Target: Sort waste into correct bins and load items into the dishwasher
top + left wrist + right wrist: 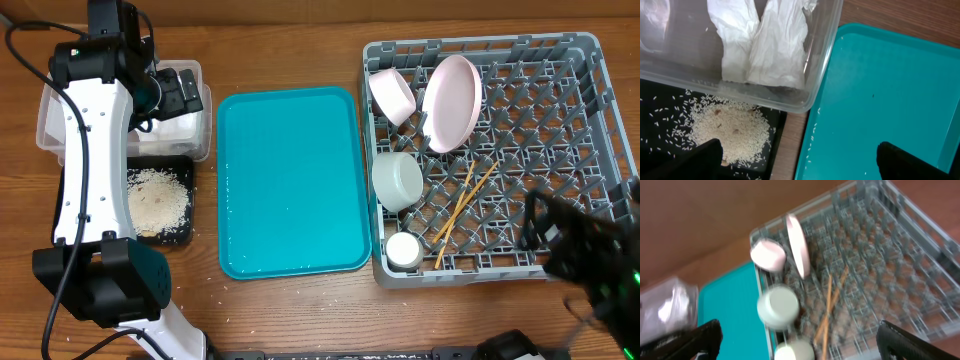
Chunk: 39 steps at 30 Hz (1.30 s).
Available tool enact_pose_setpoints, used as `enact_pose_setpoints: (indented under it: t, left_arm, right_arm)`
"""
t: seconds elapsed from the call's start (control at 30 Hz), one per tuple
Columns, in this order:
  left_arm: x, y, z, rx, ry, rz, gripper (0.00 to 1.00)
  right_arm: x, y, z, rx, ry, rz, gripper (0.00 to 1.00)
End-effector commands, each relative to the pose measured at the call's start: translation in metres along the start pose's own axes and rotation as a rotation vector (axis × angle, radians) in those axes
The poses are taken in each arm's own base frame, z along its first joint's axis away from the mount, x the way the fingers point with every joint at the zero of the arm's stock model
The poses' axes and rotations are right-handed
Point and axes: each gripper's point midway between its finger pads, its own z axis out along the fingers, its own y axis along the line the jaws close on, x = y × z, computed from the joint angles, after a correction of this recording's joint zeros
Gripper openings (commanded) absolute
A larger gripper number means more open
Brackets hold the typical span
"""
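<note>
Crumpled white napkins (pixel 765 45) lie in the clear tub (pixel 48 128), and rice (pixel 158 200) lies in the black tray (pixel 185 235) in front of it. The grey dish rack (pixel 590 60) holds the white plate (pixel 452 102), the pinkish bowl (pixel 392 95), the grey-blue bowl (pixel 398 180), the white cup (pixel 404 250) and the chopsticks (pixel 462 205). My left gripper (pixel 799 160) is open and empty above the tub's right end and the teal tray's left edge. My right gripper (pixel 799 340) is open and empty, high above the rack's near side; its view is blurred.
A large teal tray (pixel 290 180) lies between the bins and the rack, with a few rice grains (pixel 812 135) along its left edge. More grains lie scattered on the wooden table near its front (pixel 250 335).
</note>
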Motion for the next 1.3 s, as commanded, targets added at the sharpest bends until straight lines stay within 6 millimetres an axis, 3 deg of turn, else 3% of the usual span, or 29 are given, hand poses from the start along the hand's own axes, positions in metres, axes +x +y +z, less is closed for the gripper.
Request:
enact_pose_setpoints:
  t: [0.0,0.17,0.33,0.53,0.83,1.27]
  left_arm:
    - [-0.005,-0.003,-0.006,0.006,-0.022,0.015,1.0]
    - [-0.005,-0.002,-0.006,0.005,-0.021,0.014,1.0]
    - [-0.005,-0.002,-0.006,0.006,-0.022,0.015,1.0]
    - [-0.005,-0.002,-0.006,0.006,-0.022,0.015,1.0]
    - [-0.005,-0.002,-0.006,0.005,-0.021,0.014,1.0]
    - [-0.005,-0.001,-0.006,0.005,-0.022,0.013,1.0]
  right_arm:
    - [-0.006,0.002,0.023,-0.03,-0.094,-0.112,1.0]
    - [0.011,0.02,0.052,-0.234,-0.194,-0.275,1.0]
    - [0.048,-0.005,0.097,-0.249,-0.281,-0.239,1.0]
    - [0.081,-0.025,0.128,-0.26,-0.358,-0.23,1.0]
    - [0.113,-0.044,0.153,-0.267,-0.445,-0.225,1.0]
    - [0.12,-0.056,0.175,-0.254,-0.548,-0.214,1.0]
